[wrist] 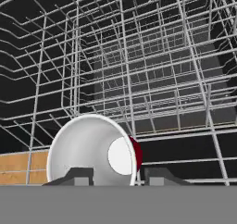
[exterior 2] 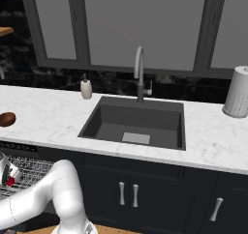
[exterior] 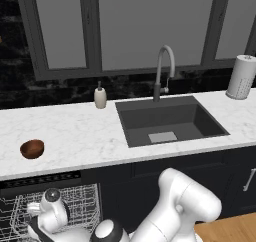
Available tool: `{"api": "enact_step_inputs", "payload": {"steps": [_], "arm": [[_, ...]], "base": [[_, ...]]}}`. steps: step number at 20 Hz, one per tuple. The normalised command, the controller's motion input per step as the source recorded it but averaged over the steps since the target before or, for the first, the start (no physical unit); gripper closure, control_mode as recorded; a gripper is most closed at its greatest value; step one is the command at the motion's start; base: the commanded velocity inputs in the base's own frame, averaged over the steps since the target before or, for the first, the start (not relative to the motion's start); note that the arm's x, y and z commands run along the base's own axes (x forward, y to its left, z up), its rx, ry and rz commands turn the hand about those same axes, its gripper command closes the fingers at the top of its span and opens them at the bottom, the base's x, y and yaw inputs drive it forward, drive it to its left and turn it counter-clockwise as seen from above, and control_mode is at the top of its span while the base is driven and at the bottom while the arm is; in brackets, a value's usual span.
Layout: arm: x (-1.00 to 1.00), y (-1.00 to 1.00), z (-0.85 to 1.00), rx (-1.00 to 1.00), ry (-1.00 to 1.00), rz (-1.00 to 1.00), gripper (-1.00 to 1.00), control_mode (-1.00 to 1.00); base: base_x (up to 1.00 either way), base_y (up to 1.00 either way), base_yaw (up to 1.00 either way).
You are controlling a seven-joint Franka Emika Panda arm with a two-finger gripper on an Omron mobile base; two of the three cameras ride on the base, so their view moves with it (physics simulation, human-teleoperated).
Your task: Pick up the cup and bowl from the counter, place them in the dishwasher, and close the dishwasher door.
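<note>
The red cup (wrist: 88, 149) lies tipped in the dishwasher's white wire rack (wrist: 139, 79), its white inside facing the hand camera. My gripper (wrist: 119, 174) is low in the rack with its jaws apart. The left fingertip (wrist: 78, 176) is in front of the cup's mouth. The right one stands clear of the cup's rim. A bit of the red cup (exterior 2: 9, 181) shows by the hand at the left edge of the right base view. The brown bowl (exterior: 32, 148) sits on the white counter (exterior: 90, 136) above the dishwasher (exterior: 40, 180). The dishwasher door is out of view.
A dark sink (exterior: 167, 120) with a grey faucet (exterior: 164, 71) is cut into the counter to the right of the bowl. A beige soap bottle (exterior: 100, 96) stands behind it, and a paper towel roll (exterior: 241, 77) at the far right. Dark cabinet doors (exterior 2: 131, 194) run under the sink.
</note>
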Motion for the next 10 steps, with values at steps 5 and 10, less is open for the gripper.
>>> {"api": "enact_step_inputs", "payload": {"steps": [5, 10], "arm": [[0.00, 0.00, 0.00, 0.00, 0.00, 0.00, -1.00, -1.00], [-0.48, -0.01, 0.37, 0.00, -0.05, 0.00, -1.00, -1.00]], "base": [[0.00, 0.00, 0.00], [0.00, 0.00, 0.00]]}}
